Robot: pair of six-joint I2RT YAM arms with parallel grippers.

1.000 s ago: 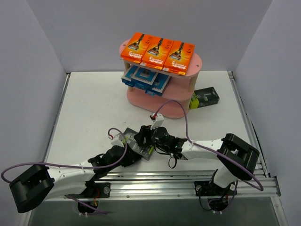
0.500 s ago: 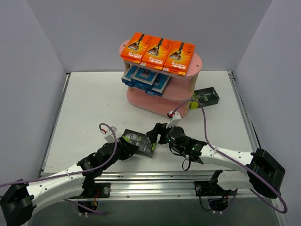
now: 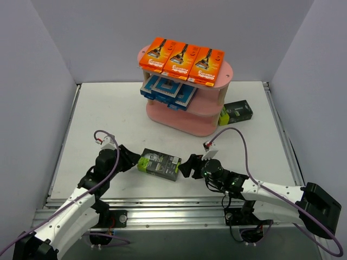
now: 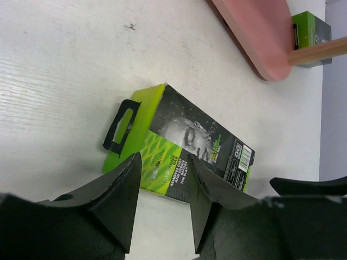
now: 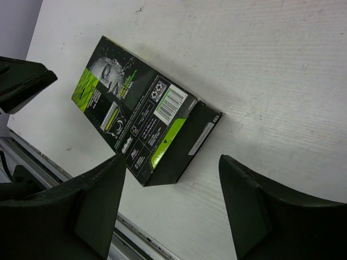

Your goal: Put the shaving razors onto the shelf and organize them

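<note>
black-and-lime pack (image 3: 159, 164), pink shelf (image 3: 187, 124), orange packs (image 3: 181, 60)

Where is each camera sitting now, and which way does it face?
Top external: above and behind, looking down on the pink three-tier shelf, left gripper and right gripper.
Left wrist: low over the table, facing the black-and-lime razor pack past its own open fingers.
Right wrist: facing that pack's barcode end, own open fingers at the bottom.
Both wrist views share that pack.

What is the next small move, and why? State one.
Probably ease the right gripper forward over the barcode end of the black-and-lime pack and close. The pack lies flat on the table, untouched, between two open grippers; its end sits lined up between the right jaws, and the left gripper is close to the lime end.
</note>
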